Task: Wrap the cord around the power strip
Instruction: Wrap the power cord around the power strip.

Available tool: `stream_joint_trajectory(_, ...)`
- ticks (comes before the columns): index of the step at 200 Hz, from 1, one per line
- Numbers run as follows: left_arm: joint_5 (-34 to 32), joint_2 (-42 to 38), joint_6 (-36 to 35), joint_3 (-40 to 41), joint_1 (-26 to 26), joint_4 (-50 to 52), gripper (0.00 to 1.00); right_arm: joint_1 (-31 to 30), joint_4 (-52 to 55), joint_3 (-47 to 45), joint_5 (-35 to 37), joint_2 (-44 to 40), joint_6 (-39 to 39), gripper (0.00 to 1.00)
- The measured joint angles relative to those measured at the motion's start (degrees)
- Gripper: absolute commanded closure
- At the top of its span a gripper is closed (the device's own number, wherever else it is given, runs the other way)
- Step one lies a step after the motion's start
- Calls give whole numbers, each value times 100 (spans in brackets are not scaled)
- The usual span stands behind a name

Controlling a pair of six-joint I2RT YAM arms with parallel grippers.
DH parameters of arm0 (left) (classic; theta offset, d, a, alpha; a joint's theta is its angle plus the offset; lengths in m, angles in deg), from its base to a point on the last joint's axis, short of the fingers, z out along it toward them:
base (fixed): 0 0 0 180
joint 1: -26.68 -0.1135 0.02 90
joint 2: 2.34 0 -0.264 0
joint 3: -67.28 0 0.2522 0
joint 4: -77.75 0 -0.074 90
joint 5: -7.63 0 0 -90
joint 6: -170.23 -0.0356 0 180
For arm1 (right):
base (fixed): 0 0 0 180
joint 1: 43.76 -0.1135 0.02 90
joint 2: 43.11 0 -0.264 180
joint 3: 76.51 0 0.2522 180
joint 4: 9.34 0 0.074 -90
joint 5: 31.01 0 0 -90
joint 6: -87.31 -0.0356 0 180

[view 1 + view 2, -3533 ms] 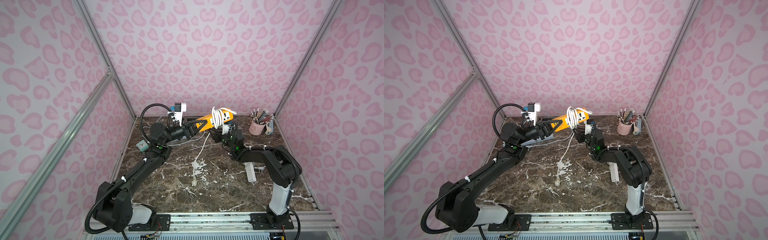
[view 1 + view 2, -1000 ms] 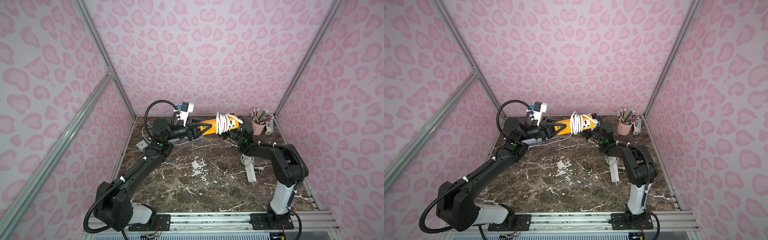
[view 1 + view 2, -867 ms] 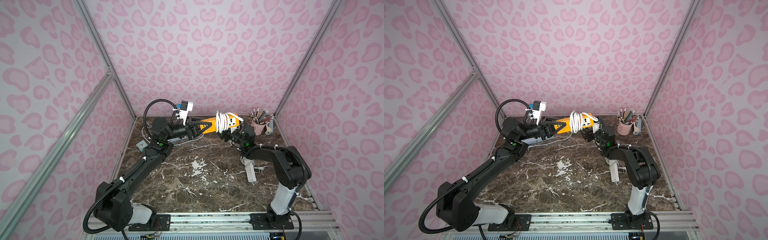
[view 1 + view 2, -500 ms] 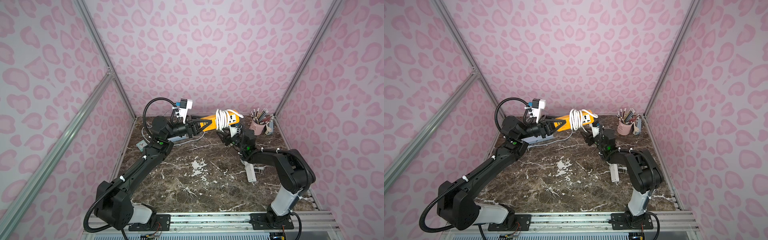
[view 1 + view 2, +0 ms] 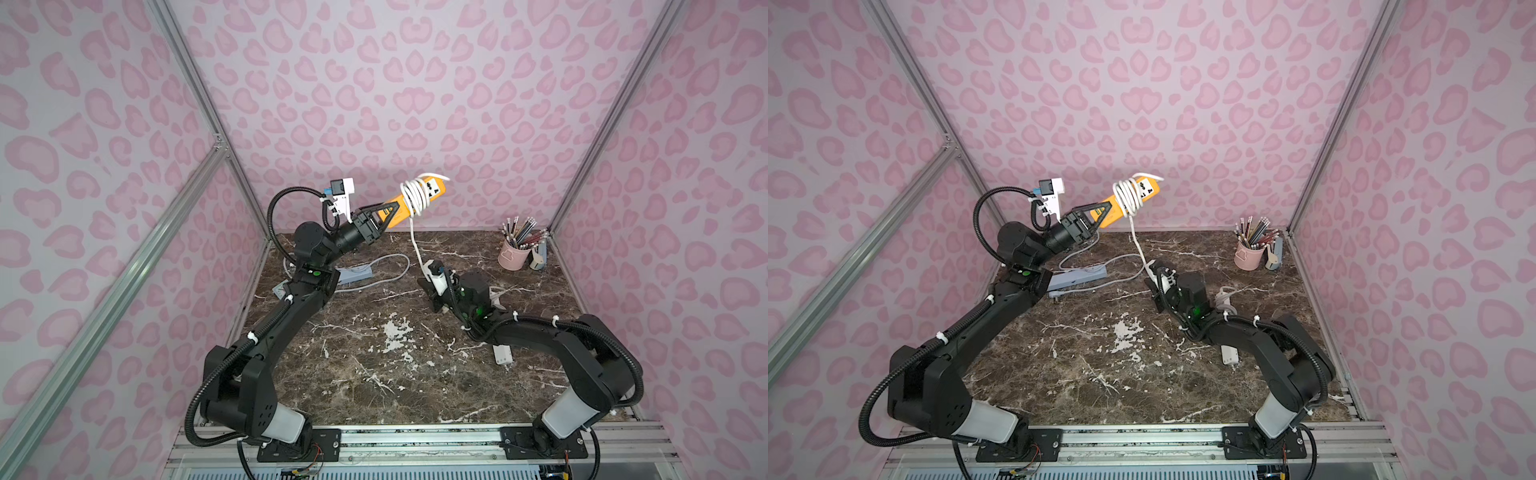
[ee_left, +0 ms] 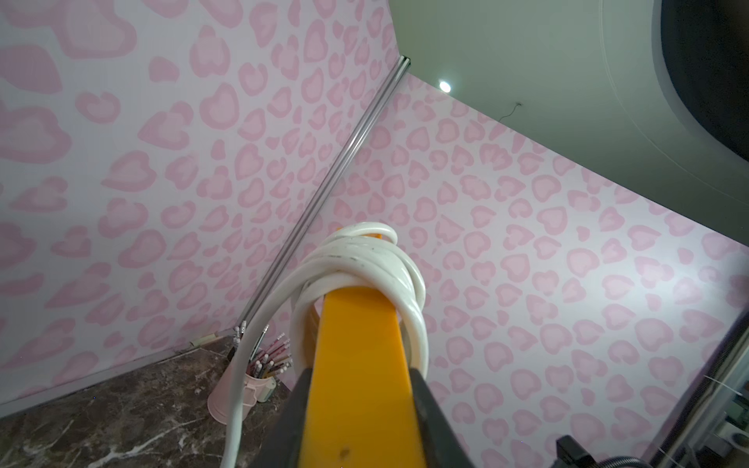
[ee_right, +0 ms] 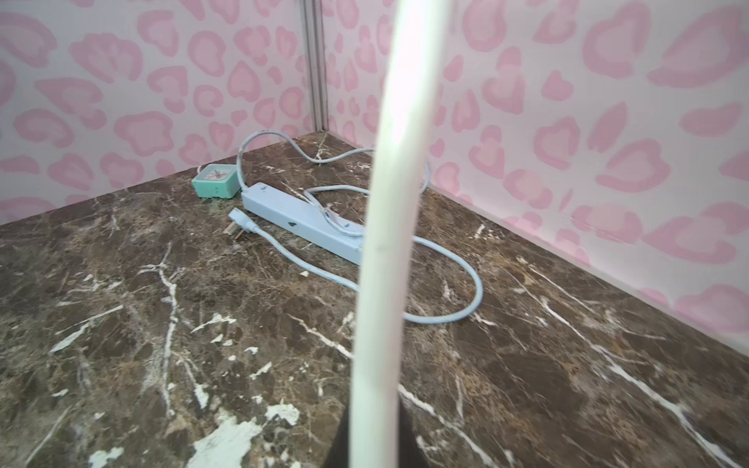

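Change: the right gripper (image 5: 427, 286) has been lowered below the power strip (image 5: 432, 192) and clamped onto the cord (image 5: 415, 199).
Left arm: raised, power strip pinched by the left gripper (image 5: 387, 212).

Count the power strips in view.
3: an orange strip held by the left end effector; a pale blue strip on the table; apparently a white strip, mostly hidden under the right arm.

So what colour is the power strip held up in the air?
Orange: the power strip has a white cord coiled round it. It is clearest in the left wrist view.
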Motion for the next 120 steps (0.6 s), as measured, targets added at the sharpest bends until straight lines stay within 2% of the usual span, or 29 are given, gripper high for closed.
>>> stream_joint_trajectory(28,-522,153,-1425,-610,11,1408,97,-317,605,13,501,-483,466,100)
stream_joint_trajectory(53,-1609,264,-3132,-785,20,2962,97,-557,1379,125,1191,-957,1117,100)
stream_joint_trajectory(71,-2608,503,-4205,-811,168,4085,97,-706,1703,225,1392,-1335,1521,100)
stream_joint_trajectory(81,-2953,629,-4647,-811,284,4669,97,-723,1786,273,1425,-1534,1705,100)
stream_joint_trajectory(102,-3080,693,-5171,-691,485,5543,97,-671,1840,466,1582,-1703,2037,100)
stream_joint_trajectory(120,-2697,601,-5316,-570,540,5908,97,-424,1943,890,1598,-1591,2275,100)
